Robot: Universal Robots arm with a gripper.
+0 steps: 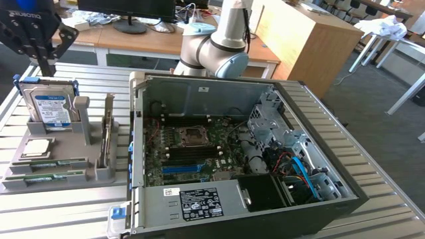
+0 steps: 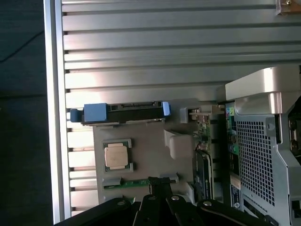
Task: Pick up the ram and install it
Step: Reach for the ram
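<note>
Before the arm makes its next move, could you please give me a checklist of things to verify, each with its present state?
1. Pincer open for grasping: not ok, shut and empty.
2. Ram lying in the grey holder: ok.
3. Pincer down at the ram: not ok, it hangs above the holder.
4. Computer case open: ok.
5. Motherboard memory slots free: ok.

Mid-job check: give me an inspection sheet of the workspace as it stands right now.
Surface: slatted metal table, bearing a grey holder and an open computer case.
Job's things: ram lying in the holder, not gripped.
Clutter: hard drive and processor, also in the holder.
Grippers: tool shut, empty, raised over the holder.
Cables: blue cable inside the case.
Surroundings: desk with a monitor, wooden cabinet.
</note>
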